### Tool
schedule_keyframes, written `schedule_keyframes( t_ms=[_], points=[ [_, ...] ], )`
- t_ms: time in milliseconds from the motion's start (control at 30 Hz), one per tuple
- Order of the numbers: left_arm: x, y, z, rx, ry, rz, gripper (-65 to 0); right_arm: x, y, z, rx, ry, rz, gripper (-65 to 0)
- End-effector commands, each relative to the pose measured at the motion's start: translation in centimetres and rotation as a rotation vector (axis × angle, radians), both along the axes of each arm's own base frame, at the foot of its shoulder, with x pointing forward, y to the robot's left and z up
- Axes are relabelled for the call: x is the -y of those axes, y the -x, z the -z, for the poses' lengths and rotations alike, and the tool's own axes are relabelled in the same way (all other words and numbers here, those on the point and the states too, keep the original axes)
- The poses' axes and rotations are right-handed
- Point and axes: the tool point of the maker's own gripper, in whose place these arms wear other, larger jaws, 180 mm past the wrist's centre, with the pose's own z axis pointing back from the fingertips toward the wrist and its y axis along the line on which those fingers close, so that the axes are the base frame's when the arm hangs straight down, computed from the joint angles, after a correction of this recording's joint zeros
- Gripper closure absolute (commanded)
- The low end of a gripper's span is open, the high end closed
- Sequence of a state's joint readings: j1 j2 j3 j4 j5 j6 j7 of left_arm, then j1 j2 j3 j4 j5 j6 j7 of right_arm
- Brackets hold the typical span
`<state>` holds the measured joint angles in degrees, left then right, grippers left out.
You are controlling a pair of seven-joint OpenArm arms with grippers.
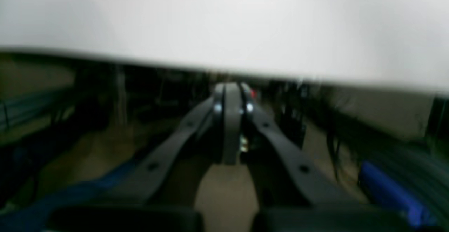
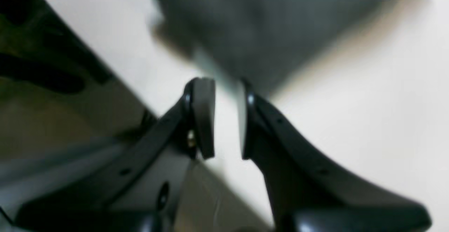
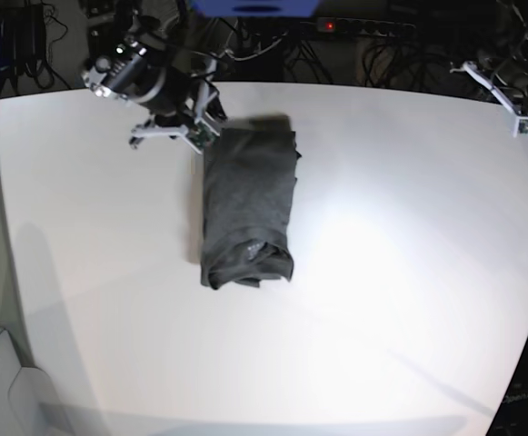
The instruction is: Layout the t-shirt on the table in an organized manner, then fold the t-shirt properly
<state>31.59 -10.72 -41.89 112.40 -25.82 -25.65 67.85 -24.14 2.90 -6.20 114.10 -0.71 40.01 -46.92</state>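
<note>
Both wrist views were heavily blurred and soft. Overhead light put bright glare on the table [image 3: 363, 236] centre, with faint shadows near its front edge.

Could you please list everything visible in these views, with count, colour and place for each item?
t-shirt: one, dark charcoal grey, folded into a long narrow strip near the middle of the table, its near end bunched.
table: one, white, fills most of the base view.
cables and power strip: several, black, a red light showing, behind the table's far edge.
right gripper: one, black, jaws apart, at the shirt's far corner; no cloth visibly between the jaws.
left gripper: one, black with pale fingers, shut and empty, above the table's far edge, away from the shirt.
</note>
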Motion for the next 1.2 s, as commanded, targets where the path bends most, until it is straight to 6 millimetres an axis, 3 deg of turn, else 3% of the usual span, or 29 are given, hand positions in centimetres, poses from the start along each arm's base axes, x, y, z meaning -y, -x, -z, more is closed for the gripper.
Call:
schedule_keyframes(
  t_ms=[0, 200, 400, 467, 600, 800, 1000, 1167],
  points=[
    [0.7, -0.2, -0.3, 0.023, 0.005, 0.033, -0.4, 0.0, 0.0, -0.8, 0.029, -0.041, 0.018, -9.5],
    [7.8, 3.0, 3.1, -0.046, 0.107, 0.218, -0.4, 4.5, 5.0, 1.2, -0.058, -0.017, 0.140, -9.4],
    [13.0, 6.6, 7.9, -0.146, 0.121, 0.365, -0.4, 6.8, 8.7, 2.5, -0.133, 0.013, 0.183, -9.4],
    [13.0, 8.1, 10.0, -0.189, 0.139, 0.342, -0.4, 7.3, 9.9, 3.8, -0.179, 0.011, 0.201, -9.4],
    [13.1, 8.9, 12.9, -0.223, 0.175, 0.297, -0.4, 8.9, 11.9, 7.6, -0.265, -0.018, 0.284, -8.1],
    [12.7, 10.1, 16.8, -0.254, 0.215, 0.260, -0.4, 10.4, 16.1, 15.0, -0.407, -0.130, 0.419, -8.1],
    [13.7, 13.0, 21.9, -0.322, 0.285, 0.267, -0.4, 9.3, 19.4, 19.7, -0.513, -0.239, 0.515, -7.7],
    [14.5, 13.1, 24.6, -0.306, 0.322, 0.193, -0.4, 8.5, 20.6, 22.8, -0.614, -0.278, 0.572, 0.0]
  ],
)
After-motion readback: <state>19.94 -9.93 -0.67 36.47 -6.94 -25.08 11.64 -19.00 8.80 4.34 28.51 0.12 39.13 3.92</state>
